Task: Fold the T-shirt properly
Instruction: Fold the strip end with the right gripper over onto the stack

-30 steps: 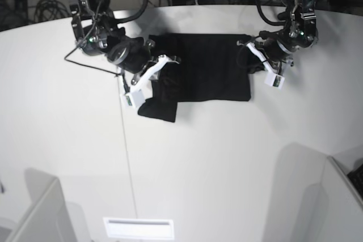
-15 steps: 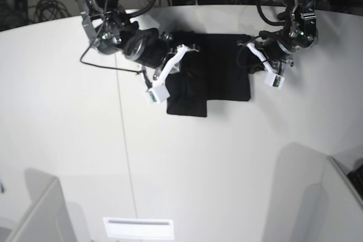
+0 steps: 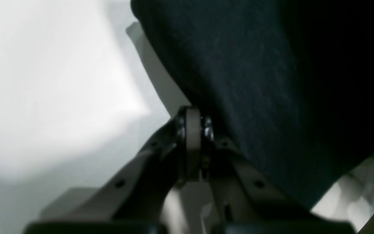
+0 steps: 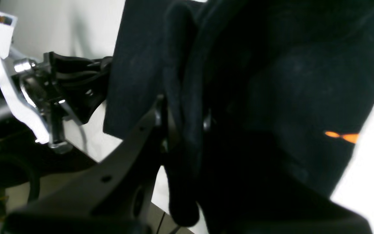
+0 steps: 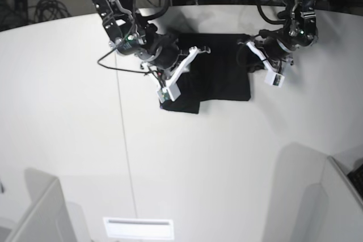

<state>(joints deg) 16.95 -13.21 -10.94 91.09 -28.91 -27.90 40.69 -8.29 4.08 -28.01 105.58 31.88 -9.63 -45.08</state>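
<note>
Black cloth, the T-shirt, lay at about 12 o'clock on the white worktop, far from the near edge. Since a second earlier the right gripper had swung from the shirt's 9 o'clock side in over its middle, carrying a bunched flap along, so the hanging tail at 7 o'clock had shortened to a small lip below the folded body. In the right wrist view its jaws pinched a thick roll of black fabric, with orange print flecks showing at 3 o'clock. The left gripper had stayed at the shirt's 3 o'clock edge, jaws pressed together on the cloth, which covered the upper right of its wrist view. Cables lay beyond the far rim.
</note>
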